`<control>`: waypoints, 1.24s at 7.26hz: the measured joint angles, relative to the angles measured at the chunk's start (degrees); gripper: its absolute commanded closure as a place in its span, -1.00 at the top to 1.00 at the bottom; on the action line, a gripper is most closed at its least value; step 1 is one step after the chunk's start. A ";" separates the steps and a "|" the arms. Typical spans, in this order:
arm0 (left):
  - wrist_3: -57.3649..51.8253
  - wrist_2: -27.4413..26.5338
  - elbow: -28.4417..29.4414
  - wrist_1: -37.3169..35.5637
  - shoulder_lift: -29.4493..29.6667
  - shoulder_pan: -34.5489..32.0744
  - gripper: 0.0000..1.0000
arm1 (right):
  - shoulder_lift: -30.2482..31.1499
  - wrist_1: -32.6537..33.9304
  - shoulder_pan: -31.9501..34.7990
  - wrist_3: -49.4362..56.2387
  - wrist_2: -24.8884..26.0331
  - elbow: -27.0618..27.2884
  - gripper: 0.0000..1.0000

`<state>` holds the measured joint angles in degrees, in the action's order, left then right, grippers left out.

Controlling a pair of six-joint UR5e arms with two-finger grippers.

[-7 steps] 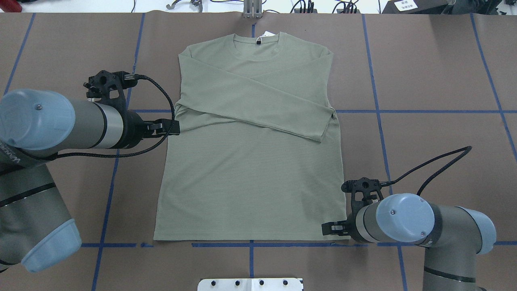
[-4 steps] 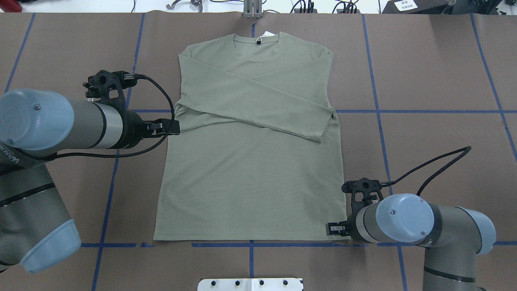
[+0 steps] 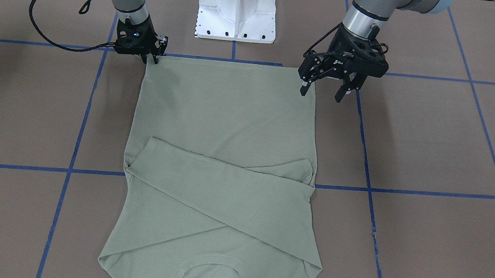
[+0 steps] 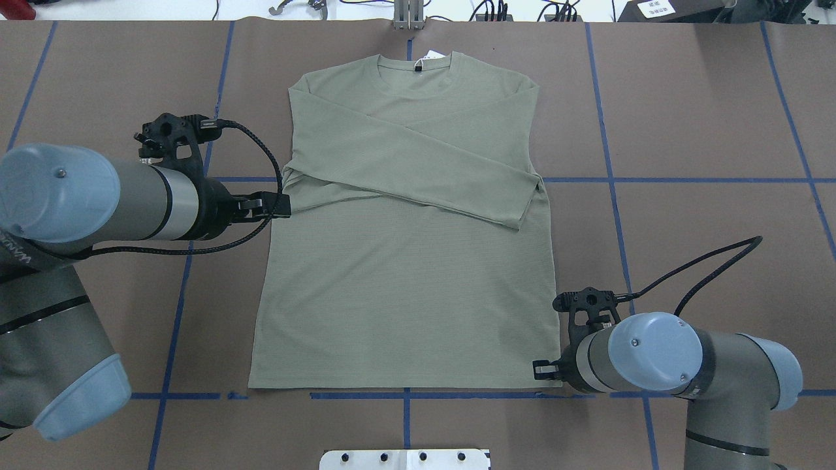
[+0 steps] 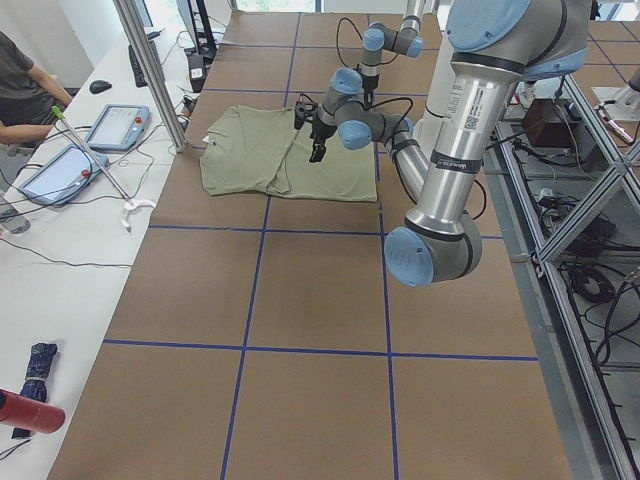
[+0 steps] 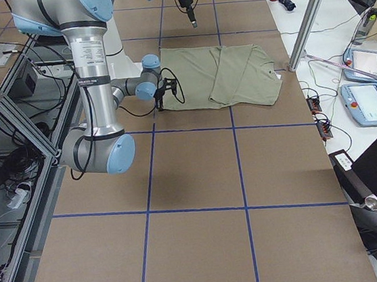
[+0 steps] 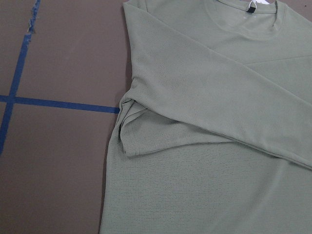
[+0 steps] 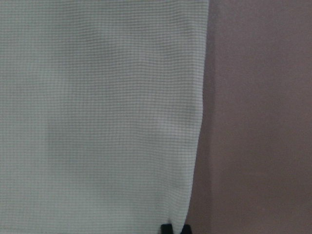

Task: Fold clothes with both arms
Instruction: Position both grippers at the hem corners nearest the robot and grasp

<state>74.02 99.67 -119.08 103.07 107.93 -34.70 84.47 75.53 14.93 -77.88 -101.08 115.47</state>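
1. Shows the shirt (image 4: 405,294) spread flat on the table (image 4: 686,117), with both sleeves (image 4: 444,170) crossed over the chest. Sets the hem at the end nearest both pairs of fingers and the collar (image 4: 415,65) at the end farthest from them.
2. Places the right gripper (image 3: 152,58) low at the hem's right corner. In the right wrist view, shows its fingertips (image 8: 166,228) drawn together to a mere slit, with the shirt's side edge running straight down to them. Cannot confirm whether cloth is nipped between the tips.
3. Places the left gripper (image 3: 322,91) raised above the cloth, jaws spread wide and holding nothing. From the front, sets one finger (image 3: 304,89) over the shirt's left edge and the other outboard of it, over bare table. Leaves its station along that edge uncertain: level with the folded cuff in the overhead view, nearer the hem in the front view.
4. Reads the shirt's long axis as running directly away from the fingers, hem to collar. Judges a hem-to-collar fold the likely next step, requiring both hem corners lifted together. Rates the right arm the nearer, already at its corner. Expects the left to need a descent onto the opposite corner first.
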 measured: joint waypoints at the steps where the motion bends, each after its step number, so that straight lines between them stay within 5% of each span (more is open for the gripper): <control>1: 0.04 0.00 0.07 -0.01 0.00 0.03 1.00 | -0.13 0.20 0.07 0.01 -0.86 0.10 -1.00; 5: 3.48 0.11 2.28 0.28 -1.27 1.86 1.00 | -0.52 -0.06 0.68 -2.17 -1.51 3.19 -1.00; 9: 16.86 -1.08 2.14 0.17 -4.79 13.91 0.98 | -0.96 -0.30 2.69 -3.65 -1.52 5.76 -1.00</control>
<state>90.89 98.59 -116.94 103.25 103.14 -20.79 83.50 75.24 17.62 -81.54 -102.60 121.24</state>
